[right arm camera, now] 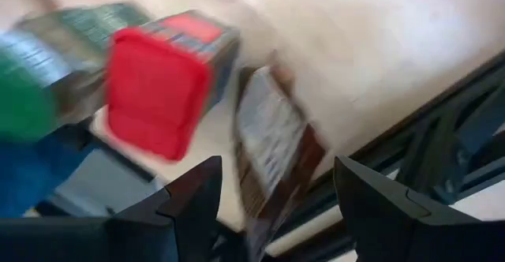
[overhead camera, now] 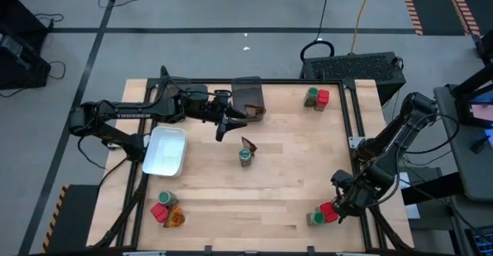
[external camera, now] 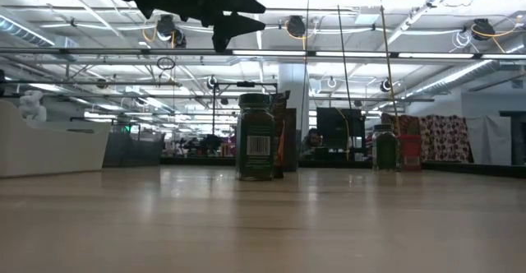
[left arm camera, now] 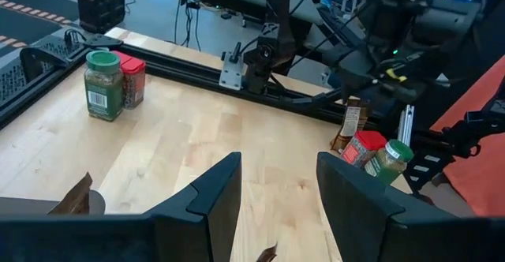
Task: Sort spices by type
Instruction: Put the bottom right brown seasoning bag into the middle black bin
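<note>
Spices stand in small groups. At the table's centre, a green-lidded jar (overhead camera: 245,156) (external camera: 256,137) has a brown packet (overhead camera: 248,144) leaning beside it. At the far right stand a jar (overhead camera: 311,96) (left arm camera: 103,84) and a red container (overhead camera: 323,97). A jar, a red container (overhead camera: 160,212) and an orange packet sit near left. Near right are a red container (overhead camera: 329,210) (right arm camera: 162,80), a jar (overhead camera: 317,219) and a packet (right arm camera: 268,151). My left gripper (overhead camera: 223,126) (left arm camera: 276,207) hangs open above the table, beside the dark bin. My right gripper (overhead camera: 339,200) (right arm camera: 272,215) is open over the near-right group, its fingers either side of the packet.
A white rectangular tray (overhead camera: 166,149) lies left of centre, under the left arm. A dark grey bin (overhead camera: 248,98) sits at the far edge with something brown in it. A black frame rail (overhead camera: 358,133) runs along the table's right edge, close to the right arm.
</note>
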